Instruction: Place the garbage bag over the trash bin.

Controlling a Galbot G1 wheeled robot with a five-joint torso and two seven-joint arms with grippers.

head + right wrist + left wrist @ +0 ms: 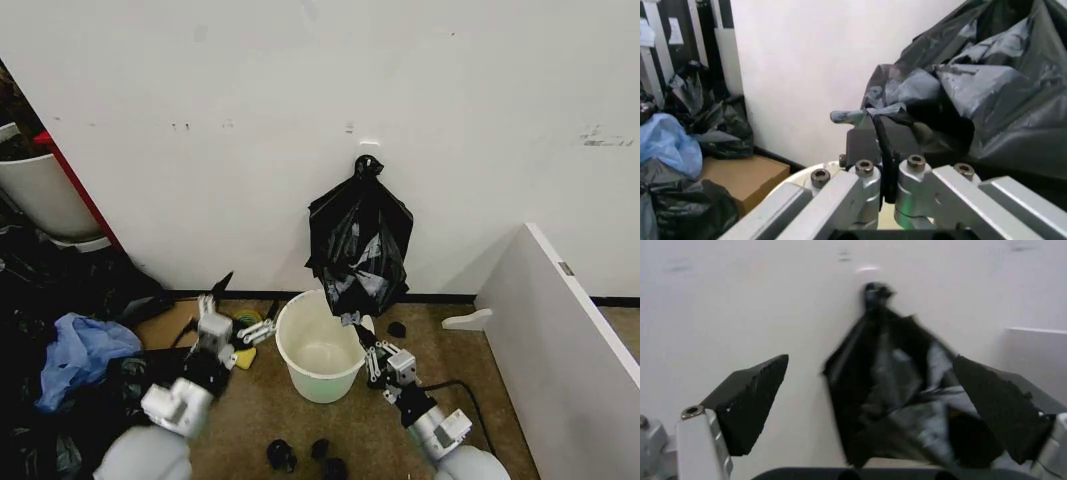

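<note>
Right pincer [350,322] is clamped on the bottom edge of the garbage bag [360,245], which hangs from its knot high on the far wall, probably so the mouth can drop over the trash bin [318,345] standing just below-left. Left pincer [262,328] gapes wide, empty, left of the bin. No readable writing.

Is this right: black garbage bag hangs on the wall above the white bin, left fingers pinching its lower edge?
Wrong arm. The right gripper pinches the garbage bag above the trash bin, per the right wrist view; the left gripper is open beside the bin.
</note>
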